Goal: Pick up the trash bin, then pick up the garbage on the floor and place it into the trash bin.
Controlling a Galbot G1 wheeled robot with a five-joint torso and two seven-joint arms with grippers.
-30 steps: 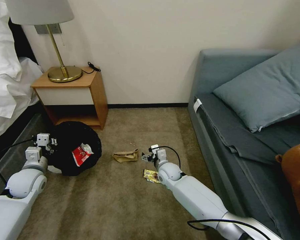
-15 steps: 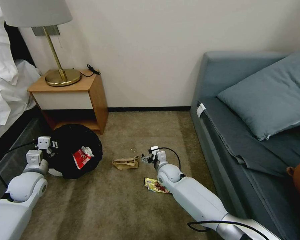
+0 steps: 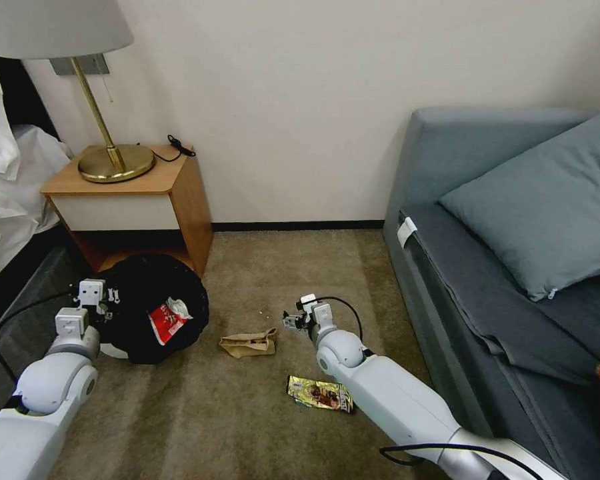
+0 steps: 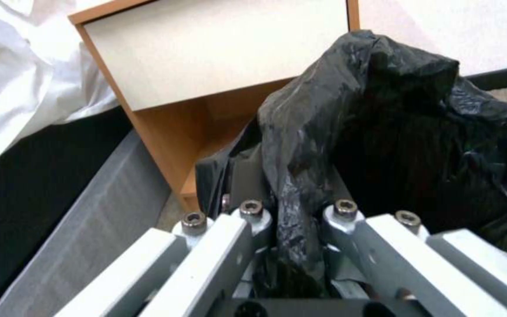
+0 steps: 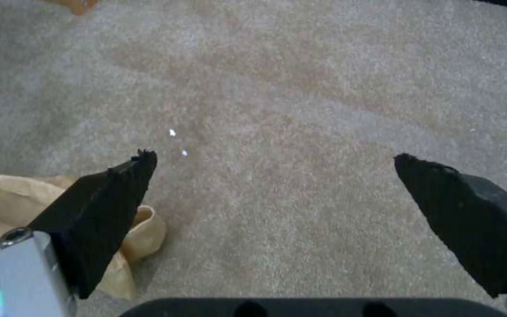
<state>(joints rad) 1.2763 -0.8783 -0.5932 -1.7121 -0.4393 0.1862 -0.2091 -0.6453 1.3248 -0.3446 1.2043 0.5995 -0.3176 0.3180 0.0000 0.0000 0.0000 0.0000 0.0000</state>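
Open carpet ahead of the right jaws; the left jaws are hemmed in.

The right gripper (image 5: pixel 271 163) hangs with its jaws spread wide over bare carpet (image 5: pixel 300 97); between and ahead of them only a few white crumbs (image 5: pixel 172 132) lie. Just outside one jaw the paper bag (image 3: pixel 249 344) lies on the carpet below; behind the jaws, beside the forearm, lies the wrapper (image 3: pixel 319 393). The sofa (image 3: pixel 447 267) walls off the other side. The left gripper (image 4: pixel 292 229) has its jaws closed on the bin (image 3: pixel 150 307) liner (image 4: pixel 324 132), which bulks up ahead of them; the nightstand (image 4: pixel 207 79) stands close beyond, the bed (image 3: pixel 13 193) beside.
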